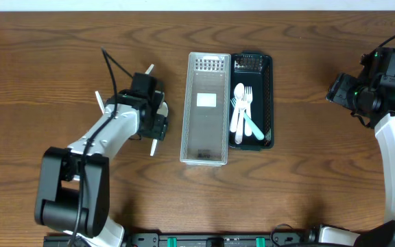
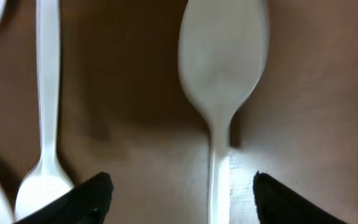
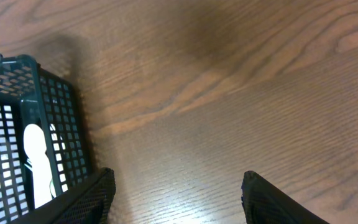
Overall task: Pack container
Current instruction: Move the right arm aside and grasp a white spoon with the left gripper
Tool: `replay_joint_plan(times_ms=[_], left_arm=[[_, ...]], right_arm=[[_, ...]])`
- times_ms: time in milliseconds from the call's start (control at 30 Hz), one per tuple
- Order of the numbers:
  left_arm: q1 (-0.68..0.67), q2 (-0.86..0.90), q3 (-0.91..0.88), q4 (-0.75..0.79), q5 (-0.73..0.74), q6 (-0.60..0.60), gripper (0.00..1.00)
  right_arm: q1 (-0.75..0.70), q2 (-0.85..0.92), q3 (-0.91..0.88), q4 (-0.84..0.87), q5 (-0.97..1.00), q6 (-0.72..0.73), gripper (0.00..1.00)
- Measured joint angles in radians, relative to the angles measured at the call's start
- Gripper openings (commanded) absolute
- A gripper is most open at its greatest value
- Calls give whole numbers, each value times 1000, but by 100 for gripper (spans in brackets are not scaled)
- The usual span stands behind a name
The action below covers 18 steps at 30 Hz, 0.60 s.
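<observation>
L gripper (image 2: pixel 182 191): fingers spread wide, holding nothing; sits low over loose cutlery just left of clear bin (image 1: pixel 204 110).
R gripper (image 3: pixel 176 188): fingers spread, empty; over bare wood well to the right of clear bin, out past the black basket.
Table (image 1: pixel 307 178): dark wood grain; carries everything.
Clear bin: long, pale, mesh-walled, mid-table. Pale rectangular patch on its floor, can't tell what it is.
Black basket (image 1: pixel 269 89): dark mesh, touching clear bin's right wall, lying parallel to it, a bit shorter.
Packed cutlery (image 1: pixel 240 110): white spoons and forks lying lengthwise in black basket, i.e. right of clear bin. One teal piece (image 1: pixel 254 129) lies angled among them.
Loose spoon (image 2: pixel 222 62): white, flat on the wood left of clear bin. In L wrist view the bowl is at frame top and the handle runs down between the L fingertips, nearer the frame-right tip; no contact seen.
Second white utensil (image 2: pixel 47 93): beside the loose spoon and parallel to it, also left of clear bin. Handle at frame top, head by the frame-left fingertip. Spoon or fork: can't tell, too blurred.
</observation>
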State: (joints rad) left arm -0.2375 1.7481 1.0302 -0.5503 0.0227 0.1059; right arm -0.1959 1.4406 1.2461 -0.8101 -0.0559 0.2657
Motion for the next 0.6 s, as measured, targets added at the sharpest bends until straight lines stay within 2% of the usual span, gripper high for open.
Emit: replay_joint_plan(times_ms=[133,433,533,567,600], left_arm=[[-31,26,0,39,-2,0,66],[-39,79,12,49,-3,-6,47],[-40,83,15,49,2,-16,26],[-39,85,16,47,3,-19,13],[-39,85,17,43,3,-24,6]], right_arm=[[0,0,0,-21,0,0,68],[0,0,0,-58,0,0,68],[0,0,0,-60,0,0,68],[0,0,0,-61,0,0,68],[0,0,0,-62,0,0,67]])
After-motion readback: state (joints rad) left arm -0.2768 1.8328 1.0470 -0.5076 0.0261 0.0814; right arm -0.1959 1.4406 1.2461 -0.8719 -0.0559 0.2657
